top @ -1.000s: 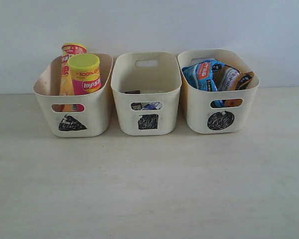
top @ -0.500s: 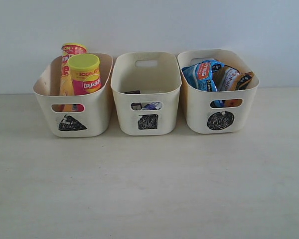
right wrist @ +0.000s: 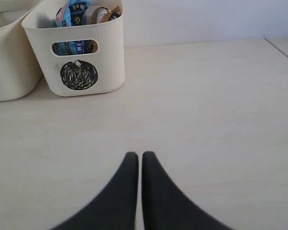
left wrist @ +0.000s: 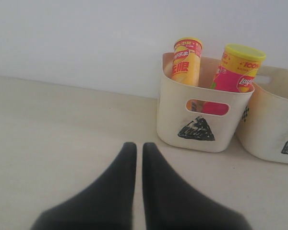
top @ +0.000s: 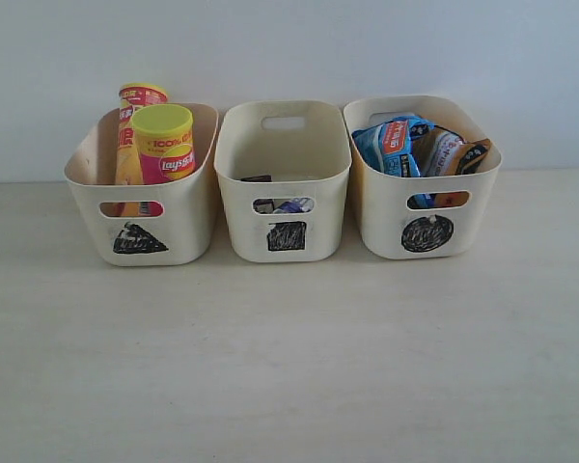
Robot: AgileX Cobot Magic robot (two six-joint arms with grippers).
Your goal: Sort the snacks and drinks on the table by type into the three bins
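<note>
Three cream bins stand in a row at the back of the table. The triangle bin [top: 92,207] holds the pink tube with a yellow lid [top: 164,145] and the yellow-orange tube [top: 128,135]. Through the handle slot of the square bin [top: 328,217] the two drink cartons [top: 285,205] barely show. The circle bin [top: 381,222] holds the blue bag [top: 394,145] and the orange bag [top: 454,151]. My left gripper [left wrist: 139,146] is shut and empty, well short of the triangle bin [left wrist: 173,120]. My right gripper [right wrist: 139,155] is shut and empty, apart from the circle bin [right wrist: 110,57]. Neither gripper shows in the exterior view.
A pale wall rises right behind the bins. The light table [top: 289,367] spreads wide in front of them. In the right wrist view the table's edge [right wrist: 281,48] shows at the far side.
</note>
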